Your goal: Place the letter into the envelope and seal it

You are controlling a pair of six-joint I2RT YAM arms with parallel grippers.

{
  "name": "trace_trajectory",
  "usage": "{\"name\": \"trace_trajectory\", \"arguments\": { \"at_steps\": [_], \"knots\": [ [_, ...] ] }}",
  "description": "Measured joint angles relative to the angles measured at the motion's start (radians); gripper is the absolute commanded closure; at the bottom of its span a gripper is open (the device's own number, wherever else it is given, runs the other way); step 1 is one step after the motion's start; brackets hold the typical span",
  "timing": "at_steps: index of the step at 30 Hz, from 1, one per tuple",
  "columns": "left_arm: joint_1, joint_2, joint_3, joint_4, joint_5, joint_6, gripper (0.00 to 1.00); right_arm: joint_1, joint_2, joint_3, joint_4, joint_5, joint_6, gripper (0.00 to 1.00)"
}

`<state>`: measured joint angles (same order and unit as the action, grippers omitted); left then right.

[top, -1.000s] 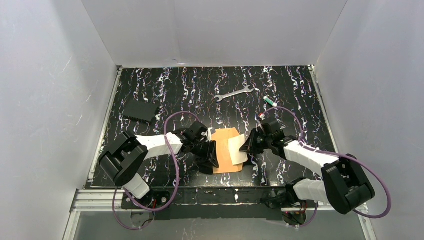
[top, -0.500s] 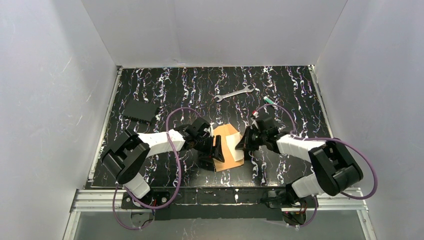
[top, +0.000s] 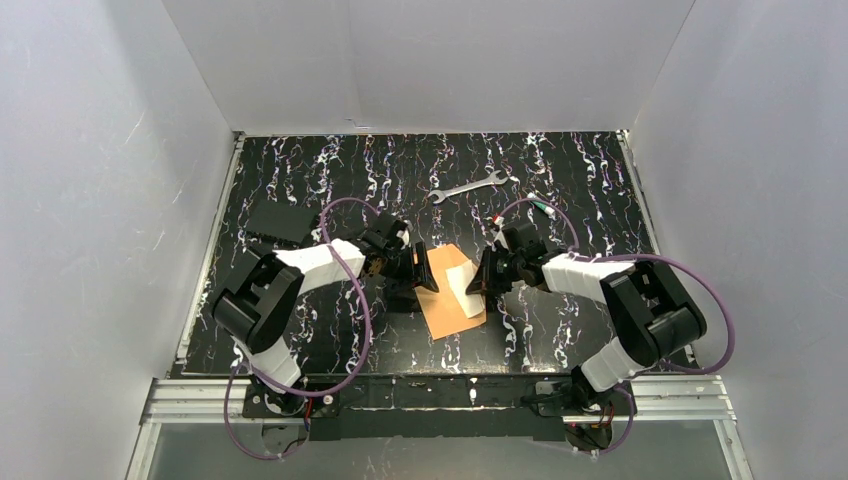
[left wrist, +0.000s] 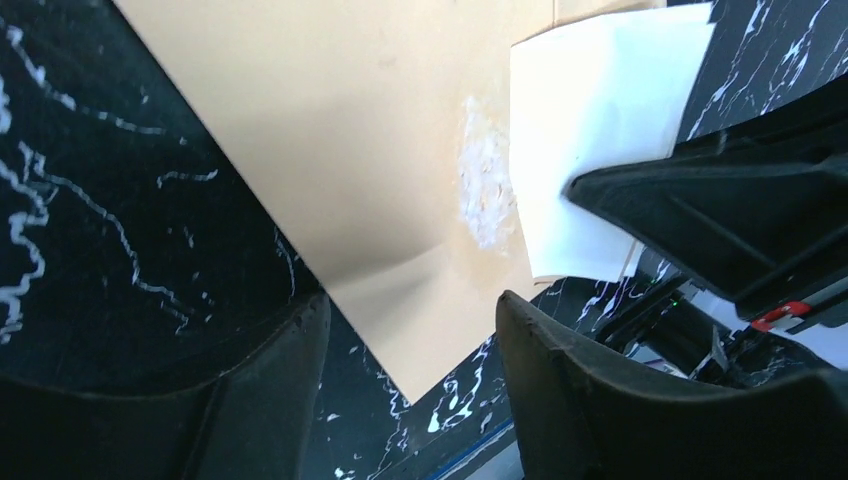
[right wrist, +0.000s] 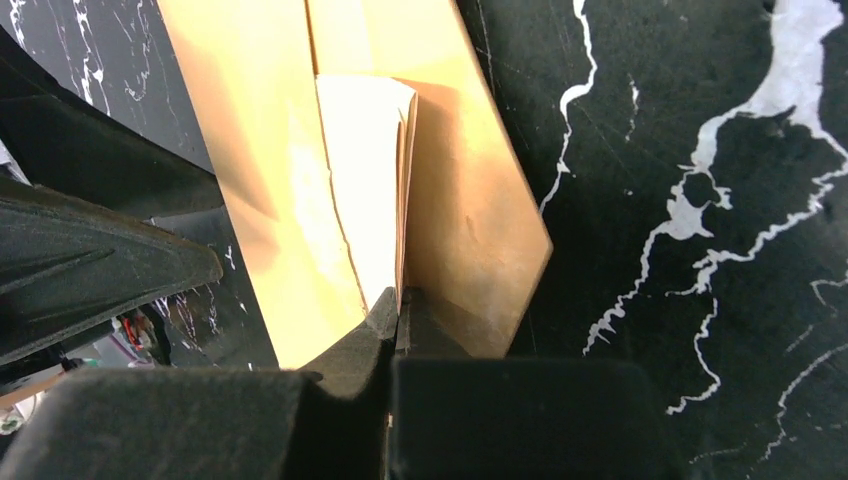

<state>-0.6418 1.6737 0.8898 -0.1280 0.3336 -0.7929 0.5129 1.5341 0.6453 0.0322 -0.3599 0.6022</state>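
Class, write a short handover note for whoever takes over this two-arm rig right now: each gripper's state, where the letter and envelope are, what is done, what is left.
Left gripper: open, jaws either side of a corner of the orange-brown kraft paper envelope, not clamping it.
Right gripper: shut on the pale cream paper letter, pinching its near edge.
Envelope sits between the two grippers; the letter rests against it, mostly showing.
Done: letter gripped and at the envelope.
Left: slide letter fully in, fold flap, seal.

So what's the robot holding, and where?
The right fingers pinch the letter by its edge nearest that arm; the left fingers are open over the envelope, holding nothing.
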Motion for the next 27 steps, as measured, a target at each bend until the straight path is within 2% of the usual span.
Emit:
{"name": "trace_trajectory", "arguments": {
  "at_steps": [6,11,12,15,17,22,27],
  "knots": [
    [0.016,0.069,0.057,0.017,0.034,-0.006,0.49,0.001,0.04,0.011,0.03,-0.038,0.019,0.99],
    [0.027,0.119,0.1,0.023,0.07,0.003,0.52,0.007,0.082,0.034,0.048,-0.065,0.026,0.98],
    [0.029,0.123,0.103,0.022,0.074,0.005,0.52,0.007,0.087,0.044,0.044,-0.061,0.026,0.94],
    [0.03,0.122,0.103,0.022,0.073,0.005,0.53,0.008,0.093,0.071,0.011,-0.032,0.026,0.72],
    [0.031,0.116,0.096,0.021,0.068,0.004,0.54,0.011,0.089,0.091,-0.018,-0.004,0.026,0.62],
    [0.032,0.109,0.088,0.023,0.055,0.004,0.57,0.014,0.033,0.101,-0.091,0.044,0.028,0.45],
    [0.034,0.109,0.093,0.007,0.047,0.004,0.59,0.014,-0.033,0.115,-0.179,0.104,0.02,0.37]
  ]
}}
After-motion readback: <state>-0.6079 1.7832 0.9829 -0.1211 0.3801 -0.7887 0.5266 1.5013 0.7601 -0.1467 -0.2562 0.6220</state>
